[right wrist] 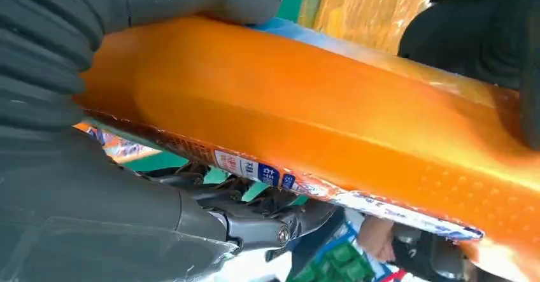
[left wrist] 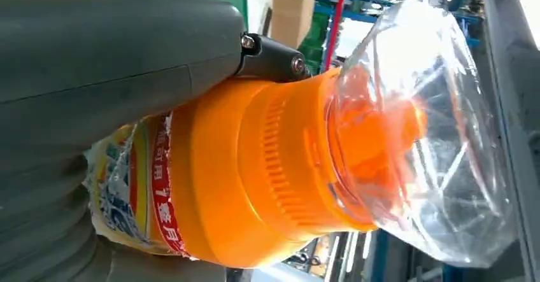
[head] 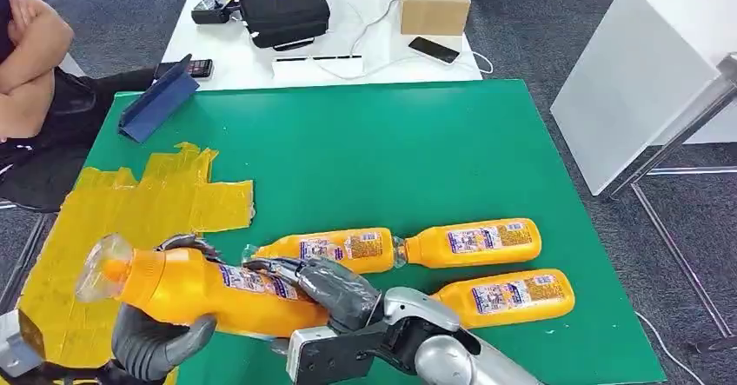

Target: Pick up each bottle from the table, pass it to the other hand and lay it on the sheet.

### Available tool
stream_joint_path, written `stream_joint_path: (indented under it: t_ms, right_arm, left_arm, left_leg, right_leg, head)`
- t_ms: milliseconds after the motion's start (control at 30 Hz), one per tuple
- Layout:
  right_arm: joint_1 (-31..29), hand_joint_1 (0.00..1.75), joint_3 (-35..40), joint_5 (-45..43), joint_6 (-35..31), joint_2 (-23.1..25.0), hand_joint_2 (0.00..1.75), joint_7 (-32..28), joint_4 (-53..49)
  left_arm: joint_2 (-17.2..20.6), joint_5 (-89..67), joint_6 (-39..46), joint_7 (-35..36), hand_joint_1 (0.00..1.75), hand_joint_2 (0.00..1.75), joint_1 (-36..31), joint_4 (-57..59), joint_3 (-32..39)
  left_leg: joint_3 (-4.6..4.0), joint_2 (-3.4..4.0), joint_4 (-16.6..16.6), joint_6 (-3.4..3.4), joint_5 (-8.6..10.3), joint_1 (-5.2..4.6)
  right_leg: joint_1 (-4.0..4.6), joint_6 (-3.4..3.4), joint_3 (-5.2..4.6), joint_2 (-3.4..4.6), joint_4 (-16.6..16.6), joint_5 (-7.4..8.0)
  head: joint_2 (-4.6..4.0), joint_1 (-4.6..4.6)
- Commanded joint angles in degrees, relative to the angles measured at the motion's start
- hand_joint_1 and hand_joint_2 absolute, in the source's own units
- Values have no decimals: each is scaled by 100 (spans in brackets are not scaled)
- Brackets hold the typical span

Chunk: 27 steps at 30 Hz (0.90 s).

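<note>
Head view: both hands have the orange bottle (head: 209, 294) mid-air, left hand (head: 156, 337) wrapped around its cap end, right hand (head: 335, 289) gripping the body. Three more bottles (head: 474, 244) lie just beyond the right hand; the yellow sheet (head: 130, 220) sits past the left.

Left wrist view adds the clear cap cover (left wrist: 426, 135) up close.

Right wrist view adds the bottle's label edge (right wrist: 255, 167) by the fingers (right wrist: 255, 221).

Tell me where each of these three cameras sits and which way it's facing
Head view: high on the body, looking down at the green table; both hands grip the raised bottle, left hand, right hand.
Left wrist view: behind the left hand, facing the bottle's clear cap.
Right wrist view: behind the right hand, facing the bottle's body, the yellow sheet beyond.
All three share the held bottle.
</note>
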Motion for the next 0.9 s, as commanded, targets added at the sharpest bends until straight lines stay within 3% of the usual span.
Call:
stream_joint_path:
  t_ms: [33, 333, 367, 400, 433, 467, 500, 600, 733, 900]
  right_arm:
    - [-312, 175, 381, -41, 47, -10, 175, -1, 460]
    - [-281, 175, 327, 52, -58, -30, 175, 22, 438]
    - [-218, 175, 266, 199, -183, -65, 175, -4, 397]
    - [-157, 26, 174, 327, -296, -112, 175, -14, 335]
    - [-44, 0, 8, 350, -379, -135, 175, -33, 247]
    - [90, 0, -206, 427, -479, -181, 175, -70, 106]
    - [232, 0, -452, 431, -566, -194, 0, 0, -28]
    - [768, 0, -1224, 722, -685, -231, 0, 146, -612]
    - [1369, 0, -1935, 811, -807, -884, 0, 229, -1102]
    - [1537, 0, -2253, 1180, -666, -852, 0, 359, -1042]
  left_arm:
    - [-90, 147, -111, 8, 175, 175, -137, 375, -45]
    - [-102, 187, -108, 6, 175, 175, -132, 377, -24]
    - [-381, 258, -132, -12, 175, 175, -58, 295, 29]
    - [-476, 141, 2, 40, 175, 175, -14, 189, -25]
    - [-502, 63, 177, 20, 175, 175, -1, 124, -27]
    - [-497, -94, 417, -69, 175, 175, -17, 88, 95]
    - [-511, -443, 675, -161, 175, 175, -51, 75, 287]
    - [-586, -2106, 1409, -251, 175, 175, -171, 78, 1160]
    - [-810, -4943, 1995, -447, 175, 175, -85, 303, 2684]
    - [-1018, -7447, 2381, -635, 175, 175, 3, 696, 3811]
  left_leg:
    - [14, 16, -7, -4, 2, 2]
    - [11, 11, -6, -2, 1, 1]
    - [17, 14, -6, -3, -1, 2]
    - [9, 9, -6, -2, 2, 1]
    - [15, 14, -5, -1, -1, 3]
    - [6, 5, -2, 0, 0, 2]
    - [9, 4, -1, -1, -1, 5]
    - [-2, -9, 3, -1, 2, 5]
    - [7, -10, -4, -2, 2, 1]
    - [18, 23, -7, -3, -4, 0]
  right_leg:
    - [3, -3, 12, 4, -9, 4]
    - [1, 0, 10, 1, -7, 2]
    - [3, -1, 17, 2, -10, 1]
    - [1, 0, 9, 0, -7, 2]
    - [4, 1, 17, 1, -11, 2]
    - [3, 1, 10, -4, -8, 1]
    - [6, 1, 15, -8, -9, 0]
    - [5, 0, 4, -18, -5, -1]
    - [1, 0, 12, -19, -10, -1]
    - [1, -1, 13, 11, -11, 2]
  head:
    - [0, 0]
    - [0, 0]
    - [0, 0]
    - [0, 0]
    - [0, 0]
    - [0, 0]
    - [0, -2]
    - [0, 2]
    - [0, 0]
    - [0, 0]
